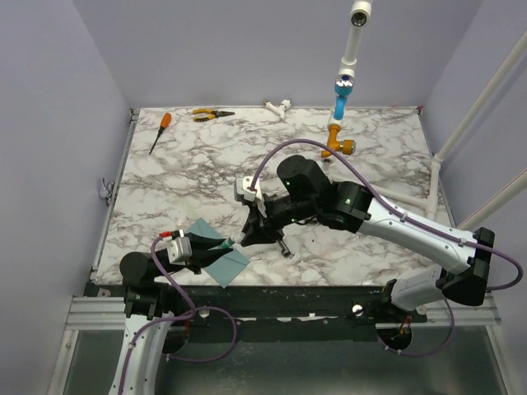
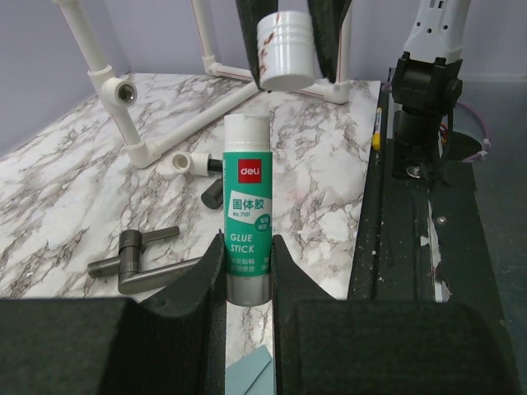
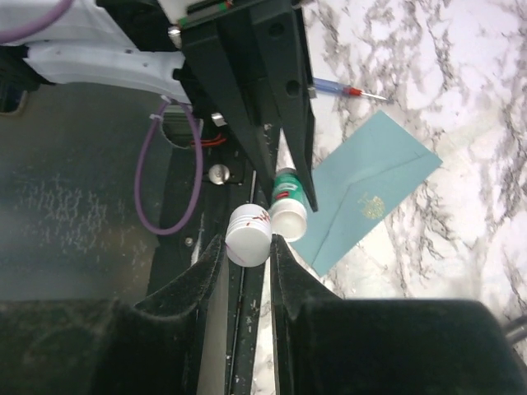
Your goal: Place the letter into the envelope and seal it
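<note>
Glue stick (image 2: pixel 247 214), cap (image 2: pixel 286 52) apart; screwdriver (image 1: pixel 160 132) near pliers (image 1: pixel 211 115).

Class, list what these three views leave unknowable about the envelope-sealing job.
Letter: in no view; whether it is inside the envelope is hidden.
Envelope, top view: partly under the left gripper holding the glue stick.
Envelope, left wrist view: a sliver, cut off by the bottom edge.
Cap in the right gripper, both wrist views: marks blurred.
White piece, table's far edge, top view: too small.
</note>
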Robot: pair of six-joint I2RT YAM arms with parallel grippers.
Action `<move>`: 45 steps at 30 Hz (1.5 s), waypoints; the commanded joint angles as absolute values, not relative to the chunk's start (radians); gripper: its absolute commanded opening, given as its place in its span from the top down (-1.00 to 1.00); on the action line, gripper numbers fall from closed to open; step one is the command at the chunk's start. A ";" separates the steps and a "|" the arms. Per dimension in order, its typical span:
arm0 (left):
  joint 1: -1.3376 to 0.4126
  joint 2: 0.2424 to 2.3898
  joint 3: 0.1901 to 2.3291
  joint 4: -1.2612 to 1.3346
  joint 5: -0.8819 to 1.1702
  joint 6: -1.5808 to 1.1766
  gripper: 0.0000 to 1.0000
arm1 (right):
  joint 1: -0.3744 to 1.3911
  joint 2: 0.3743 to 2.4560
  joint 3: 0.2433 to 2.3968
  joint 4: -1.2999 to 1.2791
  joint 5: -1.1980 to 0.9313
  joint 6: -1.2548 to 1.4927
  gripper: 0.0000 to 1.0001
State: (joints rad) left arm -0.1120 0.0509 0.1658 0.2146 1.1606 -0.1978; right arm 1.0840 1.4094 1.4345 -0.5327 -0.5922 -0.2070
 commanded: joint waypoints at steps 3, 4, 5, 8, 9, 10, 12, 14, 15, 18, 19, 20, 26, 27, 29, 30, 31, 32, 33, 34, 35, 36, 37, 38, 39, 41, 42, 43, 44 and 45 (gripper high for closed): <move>-0.116 0.051 0.155 0.212 1.178 -0.189 1.00 | 1.086 1.427 1.458 -0.523 -0.485 -0.211 0.99; -0.115 0.052 0.155 0.212 1.178 -0.189 1.00 | 1.086 1.429 1.455 -0.523 -0.483 -0.208 0.99; -0.115 0.053 0.155 0.212 1.177 -0.189 1.00 | 1.087 1.430 1.454 -0.523 -0.478 -0.207 0.99; -0.116 0.054 0.155 0.212 1.178 -0.190 1.00 | 1.086 1.436 1.453 -0.526 -0.459 -0.206 0.99; -0.115 0.053 0.155 0.213 1.178 -0.189 1.00 | 1.087 1.438 1.453 -0.527 -0.456 -0.205 0.99; -0.116 0.055 0.156 0.212 1.178 -0.191 1.00 | 1.086 1.438 1.453 -0.525 -0.454 -0.207 0.99; -0.116 0.055 0.155 0.212 1.177 -0.191 1.00 | 1.087 1.439 1.450 -0.519 -0.450 -0.207 0.99; -0.116 0.055 0.155 0.212 1.177 -0.190 1.00 | 1.086 1.440 1.449 -0.517 -0.448 -0.207 0.99; -0.116 0.055 0.155 0.212 1.177 -0.190 1.00 | 1.086 1.440 1.449 -0.514 -0.449 -0.207 0.99; -0.116 0.052 0.155 0.212 1.175 -0.191 1.00 | 1.087 1.443 1.453 -0.514 -0.456 -0.205 0.99; -0.116 0.051 0.155 0.212 1.175 -0.191 1.00 | 1.086 1.446 1.454 -0.521 -0.455 -0.206 0.99; -0.116 0.050 0.155 0.212 1.174 -0.190 1.00 | 1.086 1.448 1.456 -0.527 -0.453 -0.209 0.99; -0.116 0.051 0.155 0.212 1.171 -0.190 1.00 | 1.086 1.452 1.443 -0.512 -0.495 -0.203 0.99; -0.116 0.051 0.156 0.212 1.169 -0.189 1.00 | 1.087 1.452 1.446 -0.517 -0.496 -0.205 0.99; -0.115 0.049 0.156 0.212 1.166 -0.189 1.00 | 1.087 1.458 1.456 -0.533 -0.510 -0.211 0.99; -0.116 0.048 0.156 0.213 1.167 -0.190 1.00 | 1.086 1.457 1.456 -0.534 -0.519 -0.213 0.99; -0.115 0.048 0.156 0.212 1.167 -0.190 1.00 | 1.086 1.454 1.454 -0.535 -0.524 -0.214 0.99; -0.116 0.050 0.156 0.212 1.167 -0.190 1.00 | 1.086 1.453 1.454 -0.538 -0.531 -0.217 0.99; -0.116 0.051 0.156 0.212 1.167 -0.190 1.00 | 1.087 1.452 1.454 -0.547 -0.537 -0.225 0.99; -0.116 0.051 0.156 0.213 1.167 -0.191 1.00 | 1.087 1.450 1.454 -0.554 -0.545 -0.232 0.99; -0.116 0.051 0.156 0.212 1.166 -0.190 1.00 | 1.086 1.448 1.454 -0.562 -0.553 -0.237 0.99; -0.115 0.052 0.156 0.212 1.166 -0.190 1.00 | 1.086 1.446 1.454 -0.571 -0.562 -0.243 0.99; -0.116 0.052 0.156 0.212 1.166 -0.191 1.00 | 1.086 1.445 1.454 -0.575 -0.569 -0.244 0.99; -0.115 0.052 0.156 0.212 1.166 -0.190 1.00 | 1.086 1.445 1.452 -0.574 -0.572 -0.244 0.99; -0.116 0.051 0.156 0.212 1.166 -0.190 1.00 | 1.086 1.446 1.453 -0.577 -0.575 -0.245 0.99; -0.115 0.052 0.156 0.212 1.164 -0.190 1.00 | 1.086 1.454 1.457 -0.584 -0.578 -0.247 0.99; -0.116 0.052 0.156 0.212 1.164 -0.190 1.00 | 1.087 1.457 1.457 -0.586 -0.582 -0.245 0.99; -0.115 0.052 0.156 0.212 1.164 -0.190 1.00 | 1.087 1.460 1.456 -0.584 -0.584 -0.245 0.99; -0.116 0.053 0.156 0.212 1.164 -0.190 1.00 | 1.086 1.463 1.454 -0.576 -0.583 -0.239 0.99; -0.115 0.052 0.156 0.213 1.164 -0.191 1.00 | 1.086 1.464 1.454 -0.571 -0.577 -0.236 0.99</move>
